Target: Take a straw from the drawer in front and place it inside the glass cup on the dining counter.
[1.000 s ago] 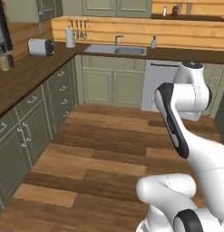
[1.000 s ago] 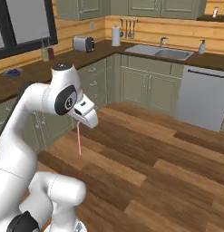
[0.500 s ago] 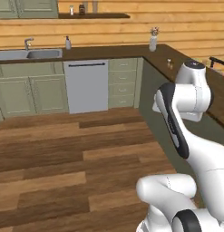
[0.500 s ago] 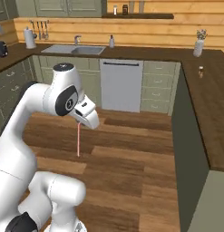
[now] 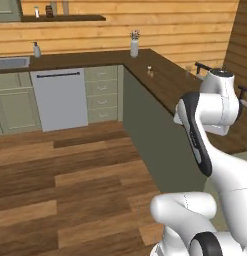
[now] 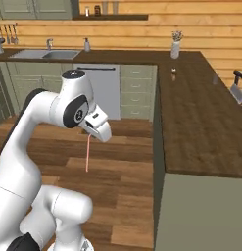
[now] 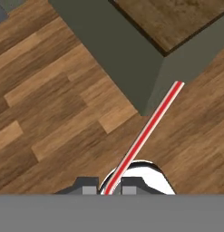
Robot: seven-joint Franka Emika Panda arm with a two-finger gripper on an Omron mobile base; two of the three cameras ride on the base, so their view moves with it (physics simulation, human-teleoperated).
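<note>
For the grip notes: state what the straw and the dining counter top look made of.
The straw: probably smooth plastic, judging by its even reddish-pink colour with a pale stripe and its thin, straight shape.
The dining counter top: dark brown wood, or a wood-look surface, with visible grain and a matte finish.

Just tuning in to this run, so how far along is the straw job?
Done: the straw is out of the drawer, pinched by the fingers and hanging straight down above the wood floor. In hand: carrying it, with the dining counter now close on the right. Left: reach the faint glass cup far along that counter and drop the straw into it.
</note>
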